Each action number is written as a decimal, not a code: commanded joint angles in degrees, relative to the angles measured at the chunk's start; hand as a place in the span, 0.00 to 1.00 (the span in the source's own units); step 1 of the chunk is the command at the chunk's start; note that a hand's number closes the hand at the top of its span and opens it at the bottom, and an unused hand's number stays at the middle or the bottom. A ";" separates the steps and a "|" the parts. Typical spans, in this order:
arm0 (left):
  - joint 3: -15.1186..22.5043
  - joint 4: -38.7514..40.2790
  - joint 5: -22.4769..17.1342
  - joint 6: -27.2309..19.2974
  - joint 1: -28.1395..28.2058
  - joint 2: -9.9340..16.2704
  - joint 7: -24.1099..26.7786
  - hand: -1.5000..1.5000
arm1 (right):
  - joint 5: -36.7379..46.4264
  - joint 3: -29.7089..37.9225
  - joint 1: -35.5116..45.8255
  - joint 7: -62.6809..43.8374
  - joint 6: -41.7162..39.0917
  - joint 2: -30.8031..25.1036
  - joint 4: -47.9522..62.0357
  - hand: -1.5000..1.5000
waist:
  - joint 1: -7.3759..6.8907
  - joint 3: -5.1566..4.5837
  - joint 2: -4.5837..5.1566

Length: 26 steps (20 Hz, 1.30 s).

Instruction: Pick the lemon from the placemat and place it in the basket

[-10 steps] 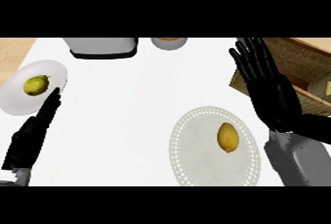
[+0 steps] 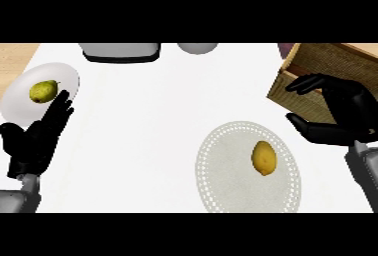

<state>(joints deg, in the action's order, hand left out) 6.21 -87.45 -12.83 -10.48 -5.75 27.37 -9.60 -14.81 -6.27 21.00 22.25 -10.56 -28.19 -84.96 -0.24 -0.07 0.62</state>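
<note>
**Operator:** What's different from half a second ago?

**Spotter:** Your right hand [image 2: 336, 112]. Earlier it stood tall with straight fingers along the right edge; now it has tipped over, fingers bent forward and thumb spread below them, a cupped shape with nothing inside it. You also see more of the basket [image 2: 317, 70] at the upper right than you did before (the whole view seems to have shifted, so don't read that as the basket moving).

**Operator:** And the lemon?

**Spotter:** The lemon [image 2: 264, 158] lies on the round white placemat [image 2: 221, 175], near its middle, untouched. Your right hand hangs just up and to the right of it, partly over the basket's near wall, apart from the fruit.

**Operator:** So what does that mean for you?

**Spotter:** You look to be shaping for the grasp, not yet in it. You'd need to bring the hand down and left over the lemon. Your left hand [image 2: 37, 142] rests open at the left edge, fingertips by the plate [image 2: 63, 72] holding a pear [image 2: 43, 91].
</note>
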 commanded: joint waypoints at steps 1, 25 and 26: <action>-1.67 3.39 -3.51 1.77 -2.94 -1.14 -1.75 0.50 | 18.79 -9.59 -0.83 5.64 8.71 2.52 -0.79 0.00 | -0.24 -0.06 0.04; -4.92 8.49 -2.76 4.03 -4.81 -1.04 -0.70 0.50 | 26.04 -8.39 20.14 -75.74 -16.52 -9.30 -19.94 0.00 | 1.64 -0.10 -1.27; -4.85 9.42 -2.68 3.87 -5.93 -1.23 -1.66 0.50 | 22.11 -7.41 20.93 -76.62 -19.39 -9.24 -19.05 0.00 | 1.57 -0.08 -1.10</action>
<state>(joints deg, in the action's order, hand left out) 1.95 -79.28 -15.60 -6.74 -10.26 26.00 -10.57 15.87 -16.37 39.18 -46.44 -19.37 -34.97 -101.82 1.25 -0.24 -0.68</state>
